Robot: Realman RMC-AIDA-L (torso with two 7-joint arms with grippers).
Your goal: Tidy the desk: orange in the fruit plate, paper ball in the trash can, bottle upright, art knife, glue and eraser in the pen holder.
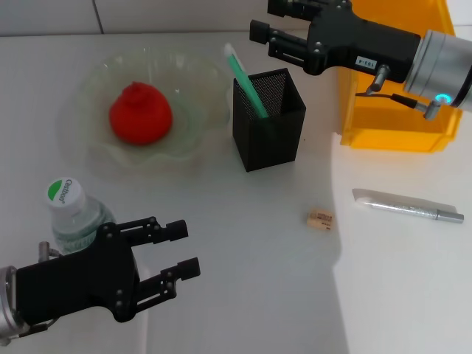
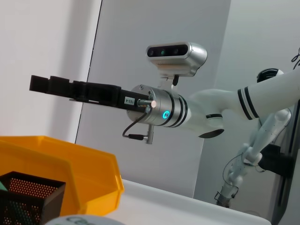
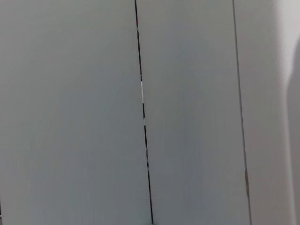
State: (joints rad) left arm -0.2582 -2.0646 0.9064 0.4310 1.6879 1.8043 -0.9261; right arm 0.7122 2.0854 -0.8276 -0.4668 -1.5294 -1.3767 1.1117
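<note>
The orange [image 1: 141, 112] lies in the pale-green fruit plate [image 1: 92, 81] at the back left. The black mesh pen holder [image 1: 269, 122] stands mid-table with a green-and-white stick [image 1: 245, 77] leaning in it. The bottle [image 1: 74, 210] stands upright at the front left. My left gripper [image 1: 184, 249] is open and empty just right of the bottle. The eraser [image 1: 321, 218] and a silver pen-shaped tool [image 1: 409, 206] lie on the table at the right. My right gripper [image 1: 264, 21] hovers open and empty behind the pen holder, beside the trash can [image 1: 391, 122]. The paper ball is out of view.
The left wrist view shows my right arm's gripper [image 2: 44, 84] in the air above the trash can [image 2: 79, 164] and the pen holder [image 2: 28, 192]. The right wrist view shows only a grey panelled wall. The table is white.
</note>
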